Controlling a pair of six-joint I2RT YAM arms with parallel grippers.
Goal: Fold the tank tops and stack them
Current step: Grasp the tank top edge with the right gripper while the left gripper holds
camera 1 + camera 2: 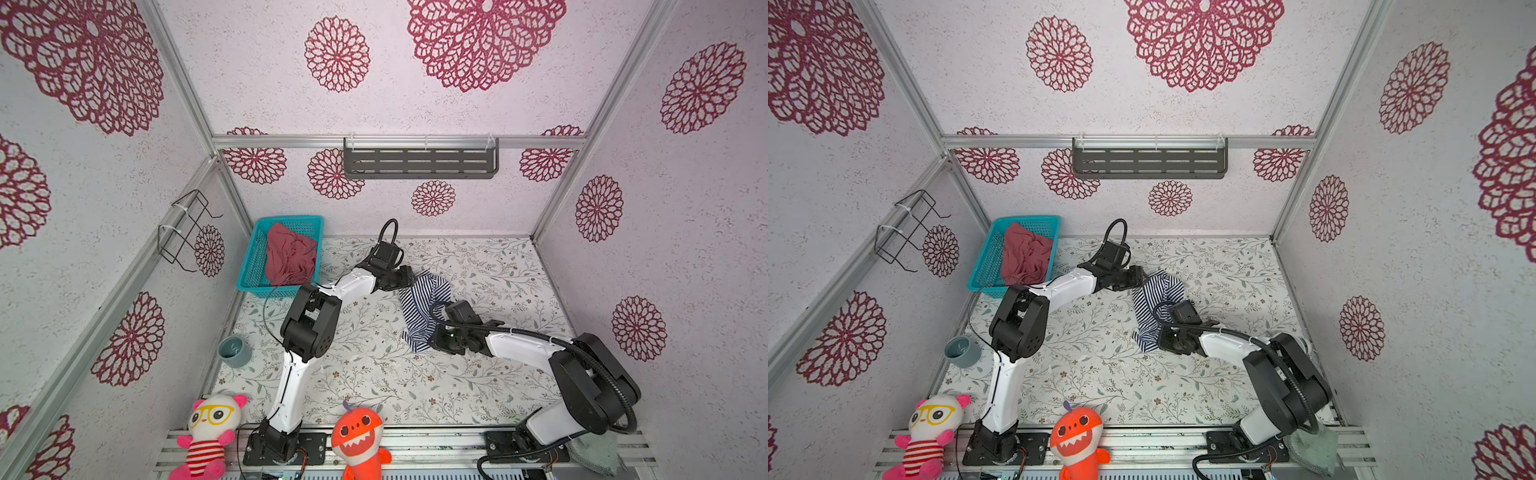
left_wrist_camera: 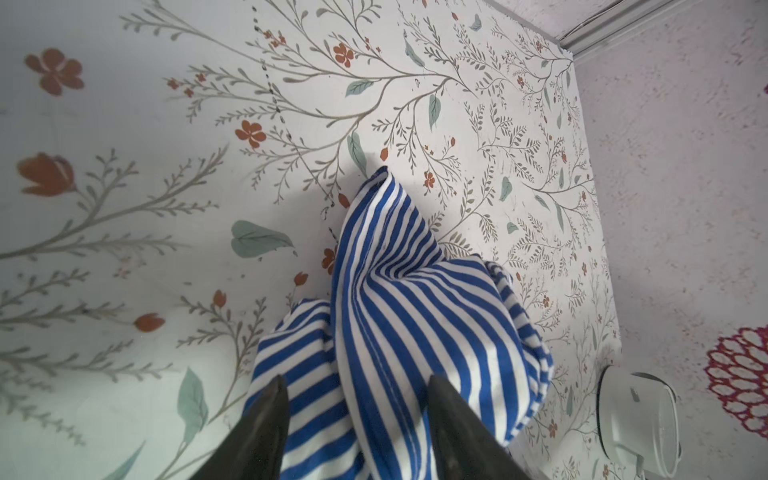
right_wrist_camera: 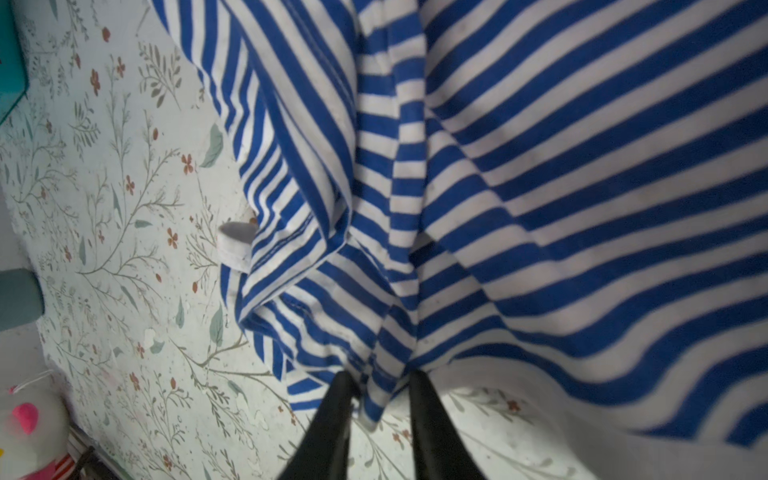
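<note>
A: Your right gripper (image 3: pixel 380 376) is pinched on a thin fold of the striped tank top (image 1: pixel 419 301). Its black fingers (image 3: pixel 332 415) stand close together, with the hem caught between the tips.

B: Agreed. From that pinch the cloth fans out ahead of your gripper, and its edge is lifted off the table (image 1: pixel 374 374) right below the tips.

A: Your left gripper (image 2: pixel 357 380) is harder to read. Its fingers (image 2: pixel 453 415) stand well apart, and a bunch of striped cloth fills the gap between them.

B: You cannot tell from these views whether they press that bunch or only straddle it.

A: In both top views the striped top runs as a crumpled band between your two grippers. One end is at the left tips and the other at the right tips.

B: The rose-red tank top (image 1: pixel 289 257) is well apart from both grippers. It lies crumpled in the teal basket (image 1: pixel 251 257), back past your left gripper's wrist, on the side away from your right gripper.

A: Neither top is folded, and they lie apart, not stacked.

B: A blue-grey cup (image 1: pixel 235 351) stands on the table beside your left arm's elbow, well clear of either gripper.
</note>
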